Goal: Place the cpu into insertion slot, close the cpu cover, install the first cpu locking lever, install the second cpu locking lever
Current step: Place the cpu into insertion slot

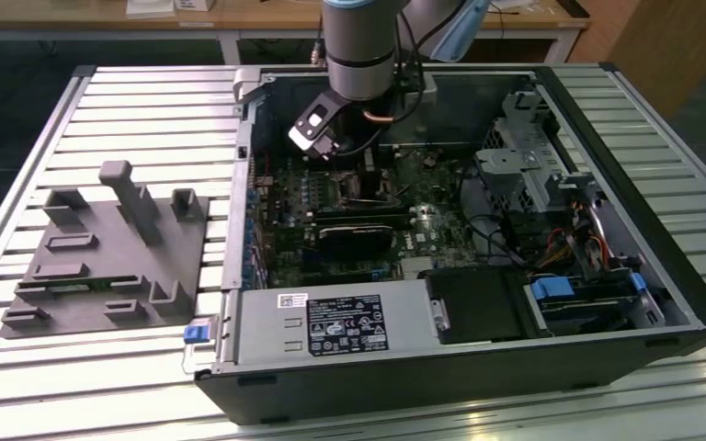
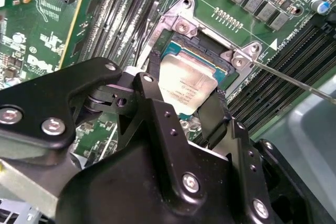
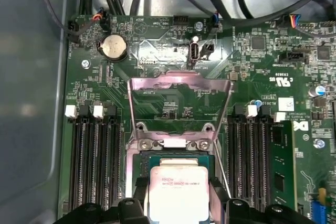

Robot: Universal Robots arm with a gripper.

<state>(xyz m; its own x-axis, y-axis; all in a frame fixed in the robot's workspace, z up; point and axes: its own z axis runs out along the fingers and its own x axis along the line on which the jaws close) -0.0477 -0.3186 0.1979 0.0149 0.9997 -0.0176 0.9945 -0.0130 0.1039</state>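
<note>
My gripper (image 2: 182,92) is shut on the cpu (image 2: 185,80), a pale silvery square chip held by two opposite edges between black fingers (image 2: 149,95). The chip sits right over the insertion slot (image 2: 209,50), slightly tilted in the second wrist view; I cannot tell whether it rests in the socket. In the first wrist view the cpu (image 3: 178,192) lies just in front of the cpu cover (image 3: 181,81), a thin metal frame that stands raised on its hinge. A thin wire lever (image 2: 294,80) sticks out beside the socket. The exterior view shows the gripper (image 1: 363,158) low inside the open computer case.
Long black memory slots (image 3: 94,166) flank the socket on both sides. A black card (image 1: 353,241) lies nearer the front of the case (image 1: 684,303), beside cables and a drive cage (image 1: 518,175). A grey fixture (image 1: 108,248) rests on the slatted table at the exterior view's left.
</note>
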